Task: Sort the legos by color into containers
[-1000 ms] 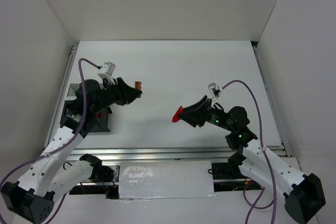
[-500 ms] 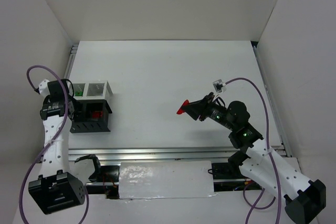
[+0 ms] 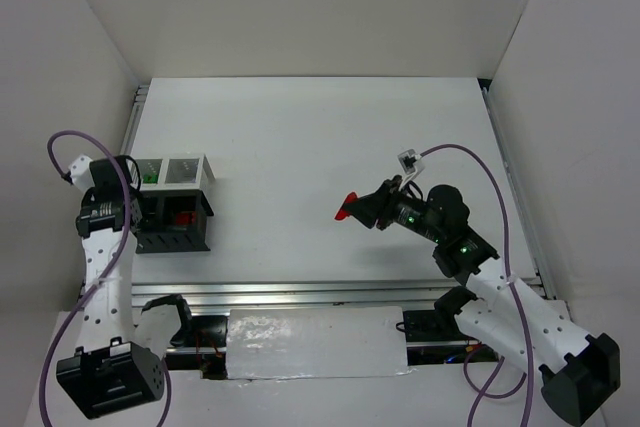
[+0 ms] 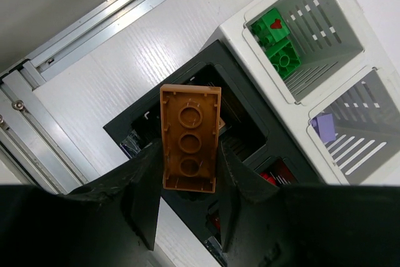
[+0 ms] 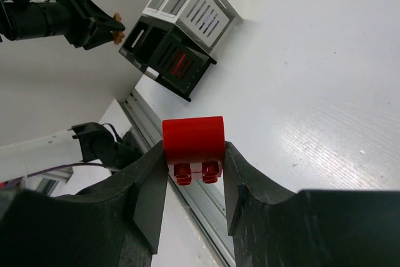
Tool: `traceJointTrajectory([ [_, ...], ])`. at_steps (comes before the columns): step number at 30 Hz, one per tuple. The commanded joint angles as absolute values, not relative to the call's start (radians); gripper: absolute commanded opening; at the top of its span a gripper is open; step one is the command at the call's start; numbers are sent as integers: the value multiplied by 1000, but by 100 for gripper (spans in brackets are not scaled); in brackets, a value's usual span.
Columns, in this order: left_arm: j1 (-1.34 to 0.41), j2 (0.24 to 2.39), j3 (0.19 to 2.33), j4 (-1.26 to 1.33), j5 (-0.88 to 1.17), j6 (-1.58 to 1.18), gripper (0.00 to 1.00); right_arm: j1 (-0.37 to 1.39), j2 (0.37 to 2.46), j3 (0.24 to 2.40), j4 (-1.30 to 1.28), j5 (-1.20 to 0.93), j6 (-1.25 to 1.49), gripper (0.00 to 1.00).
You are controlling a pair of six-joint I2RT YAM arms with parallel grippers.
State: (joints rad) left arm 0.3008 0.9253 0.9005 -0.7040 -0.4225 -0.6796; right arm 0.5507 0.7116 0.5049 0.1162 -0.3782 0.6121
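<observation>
Now that the left gripper [image 4: 187,179], clenching a brown brick [image 4: 189,137], has swung over the black bin [image 4: 133,121], release seems next; right gripper [image 5: 194,176] grasps a red brick [image 5: 193,137]

I work in a robotics lab cell, a bare test enclosure. Plain white panels [image 3: 300,7] box in my flat white surface [image 3: 330,137] on three sides. An aluminium rail [image 3: 300,293] and a silvery taped plate [image 3: 315,342] run along the near edge where my arms [image 3: 105,267] are bolted. A purple cable [image 3: 455,147] loops exposed off each wrist.
</observation>
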Motion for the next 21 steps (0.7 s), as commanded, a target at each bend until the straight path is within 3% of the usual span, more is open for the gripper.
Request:
traceJointTrajectory([
  [1,308,903,882,-681,-404,-647,5,549,722,580,114,-397,620,0],
  [6,308,942,897,-693,-387,-637,15,557,729,578,138,-403,655,0],
  [9,307,939,893,-683,-376,-630,31,563,747,589,137,-405,655,0],
  [10,308,936,891,-683,-376,-630,48,563,752,591,138,-406,657,0],
  [12,307,934,893,-683,-373,-632,64,574,770,601,138,-410,657,0],
  [13,308,933,893,-683,-373,-634,77,580,776,607,138,-411,654,0],
  [15,308,931,893,-686,-377,-637,86,592,799,629,129,-402,641,0],
  [16,308,927,894,-689,-379,-640,97,610,807,638,124,-396,635,0],
  [21,308,908,896,-689,-382,-644,100,679,880,695,112,-312,618,0],
])
